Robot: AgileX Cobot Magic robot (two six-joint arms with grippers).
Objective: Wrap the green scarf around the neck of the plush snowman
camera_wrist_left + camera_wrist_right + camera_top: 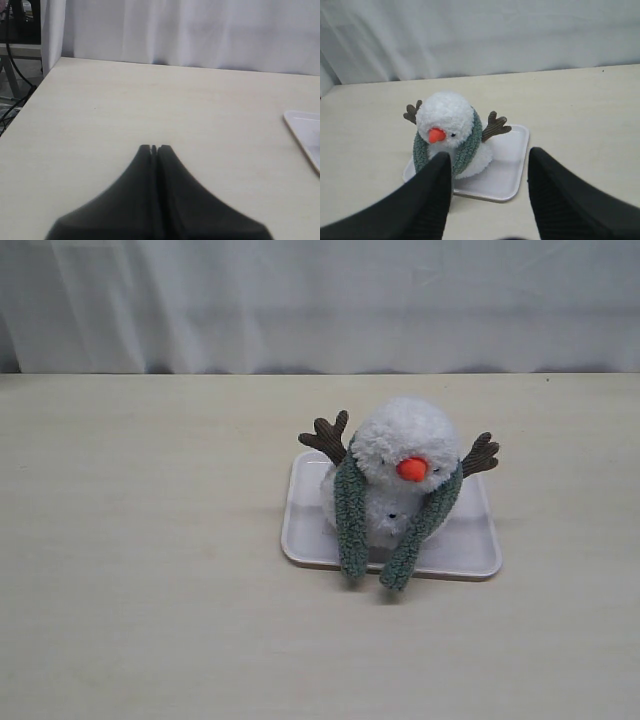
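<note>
The plush snowman [400, 455] sits on a white tray [470, 540], white and fluffy with an orange nose and brown twig arms. The green scarf [350, 510] lies round its neck, and both ends hang down its front over the tray's near edge. In the right wrist view the snowman [447, 120] and the scarf [470, 145] lie beyond my right gripper [490, 160], which is open, holds nothing and stays apart from them. My left gripper [154, 148] is shut with nothing in it, over bare table away from the tray. Neither gripper shows in the exterior view.
A pale wooden table [140, 570] carries the tray. A white curtain [320, 300] hangs along the far edge. In the left wrist view a corner of the tray [305, 130] shows, and the table's side edge [30, 95] drops off beside dark cables.
</note>
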